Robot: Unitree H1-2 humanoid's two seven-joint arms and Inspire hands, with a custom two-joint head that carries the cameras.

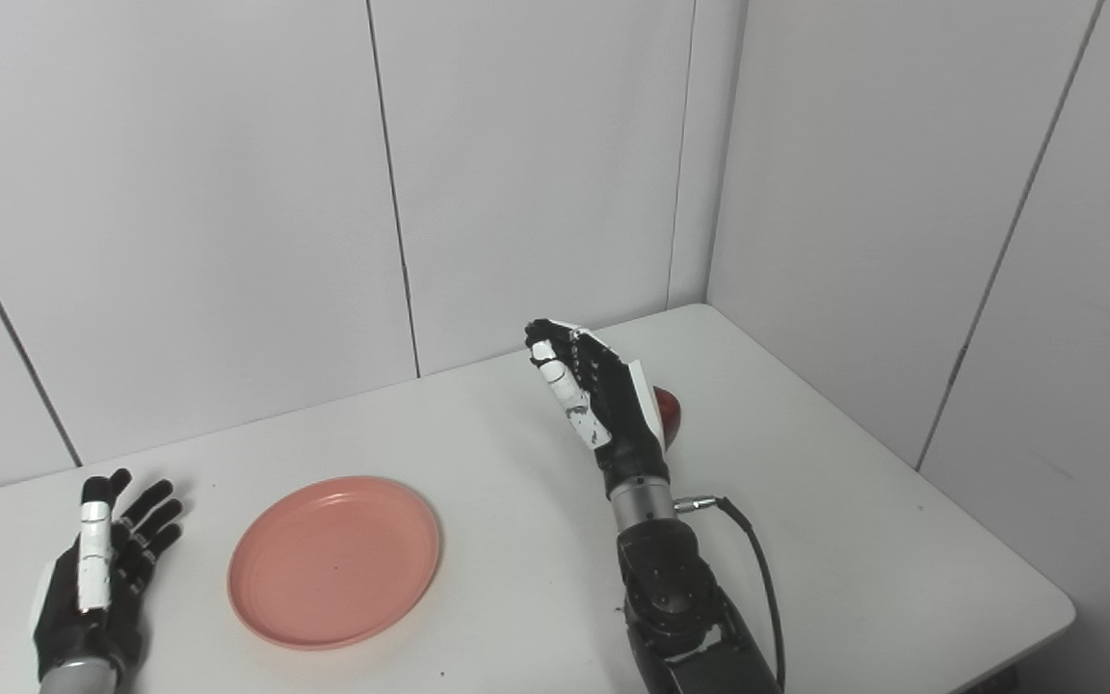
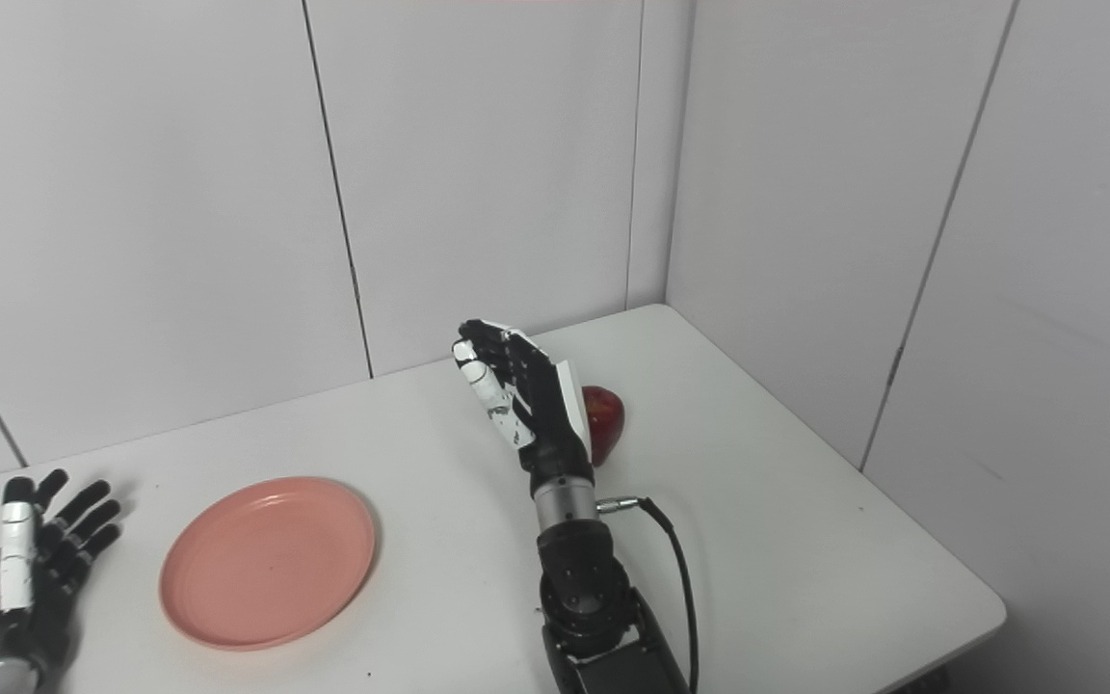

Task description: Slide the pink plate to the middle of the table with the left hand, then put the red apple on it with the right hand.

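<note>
plate (image 1: pixel 334 561): left of apple (image 2: pixel 604 423), on surface (image 1: pixel 854 540) | left robot hand (image 1: pixel 97 578) spread, empty beside plate | right robot hand (image 2: pixel 516 400) curled beside apple | you'll find apple firm, smooth: wrap its widest part

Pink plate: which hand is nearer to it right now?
Left. The left hand rests open on the table just left of the pink plate, not touching. The right hand is raised well to its right, beside the red apple.
</note>
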